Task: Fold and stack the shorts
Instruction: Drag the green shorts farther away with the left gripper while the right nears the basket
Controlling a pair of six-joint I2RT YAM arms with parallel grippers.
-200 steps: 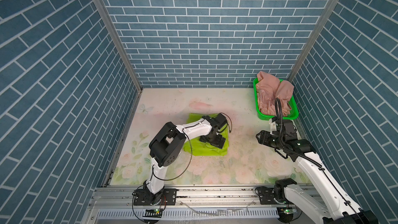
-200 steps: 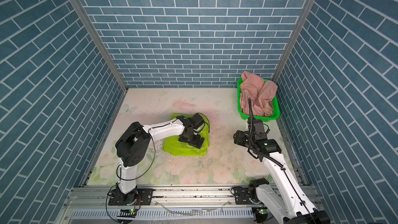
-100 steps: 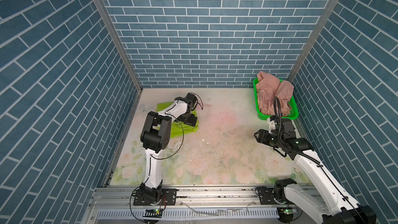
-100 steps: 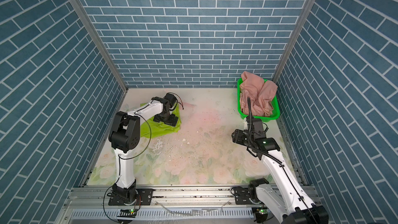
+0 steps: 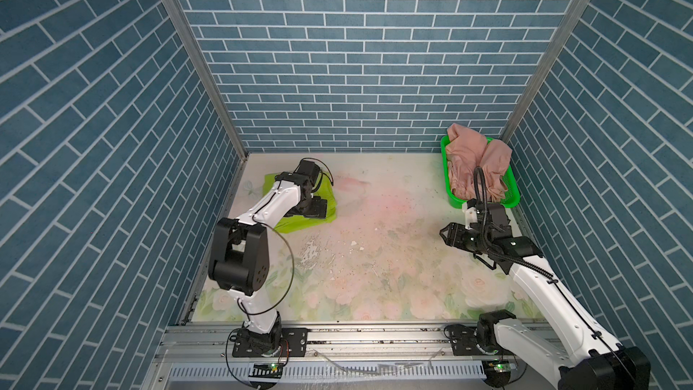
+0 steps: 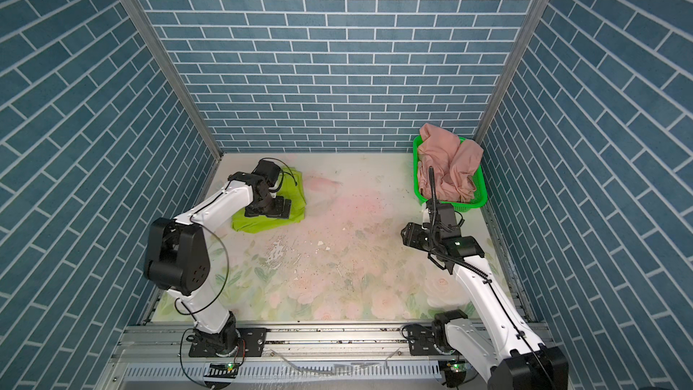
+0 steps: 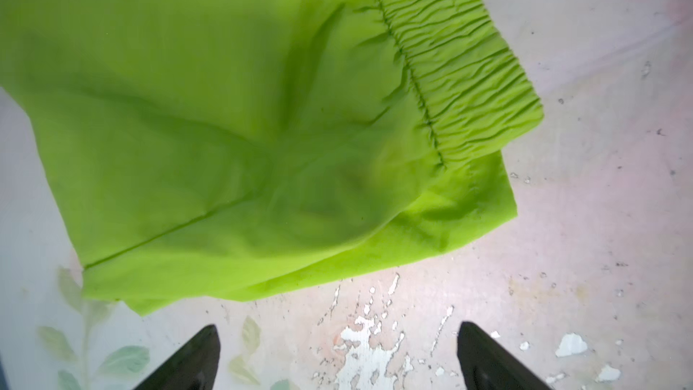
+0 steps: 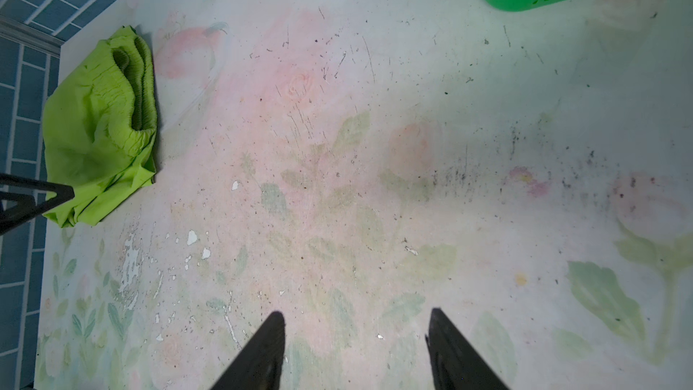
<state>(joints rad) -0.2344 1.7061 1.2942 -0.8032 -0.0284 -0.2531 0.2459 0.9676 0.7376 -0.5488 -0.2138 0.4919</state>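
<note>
Toward the front right of the floral worktop [image 5: 375, 264], the right claw [image 5: 445, 236] hangs over bare surface, jaws partly apart with nothing between them, near the green basket [image 5: 483, 202]. Farther back on the left, the left claw [image 7: 337, 326] has its jaws spread wide and empty at the edge of the lime-green shorts [image 5: 296, 225], which lie folded by the left wall. At the far right corner, the dusty-pink shorts [image 5: 468, 159] sit heaped in the basket.
</note>
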